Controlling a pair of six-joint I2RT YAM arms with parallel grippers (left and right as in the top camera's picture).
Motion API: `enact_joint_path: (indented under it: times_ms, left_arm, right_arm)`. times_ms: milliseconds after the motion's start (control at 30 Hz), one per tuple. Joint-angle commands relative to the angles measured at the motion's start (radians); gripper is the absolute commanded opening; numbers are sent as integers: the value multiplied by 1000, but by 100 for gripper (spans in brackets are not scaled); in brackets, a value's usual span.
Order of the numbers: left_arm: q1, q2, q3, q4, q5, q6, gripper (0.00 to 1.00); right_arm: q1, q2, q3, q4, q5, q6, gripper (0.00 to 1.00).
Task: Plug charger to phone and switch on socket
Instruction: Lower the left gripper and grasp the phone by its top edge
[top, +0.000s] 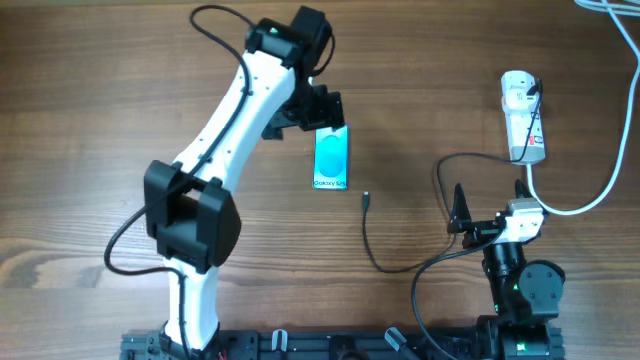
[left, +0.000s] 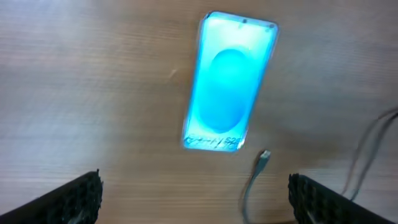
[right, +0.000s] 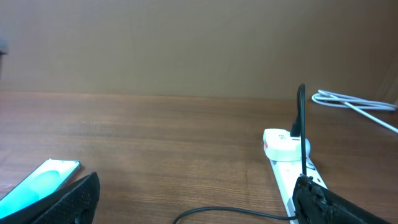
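Note:
The phone (top: 332, 159) lies flat on the wooden table with its cyan screen lit and dark text at its near end. It also shows in the left wrist view (left: 229, 84) and at the left edge of the right wrist view (right: 36, 184). The charger tip (top: 366, 198) lies loose just right of the phone's near end, apart from it, and shows in the left wrist view (left: 264, 155). The socket (top: 522, 120) sits at the far right with a black plug in it (right: 289, 155). My left gripper (top: 323, 114) hovers open above the phone's far end (left: 196, 202). My right gripper (top: 490, 200) is open and empty, near the socket (right: 199, 205).
The thin black charger cable (top: 378, 262) curves from the tip back toward the right arm's base and crosses the right wrist view (right: 236, 213). A thick white lead (top: 600, 190) loops from the socket to the table's right edge (right: 354, 102).

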Motion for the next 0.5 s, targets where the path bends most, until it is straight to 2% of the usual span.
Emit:
enact_joint_path:
  times_ms: [0,167,467]
  left_arm:
    - [-36,13,-16,83,23,-2,100]
    - [-92,61,-100,140,-56,-3,100]
    - [-107,179,-109,147,-56,-6,100]
  right_arm:
    - [-3,-4,-1,3,10,-11,100]
    - [-3,-4,-1,2,10,-11,100]
    - [-3,-4,-1,2,10,-11,99]
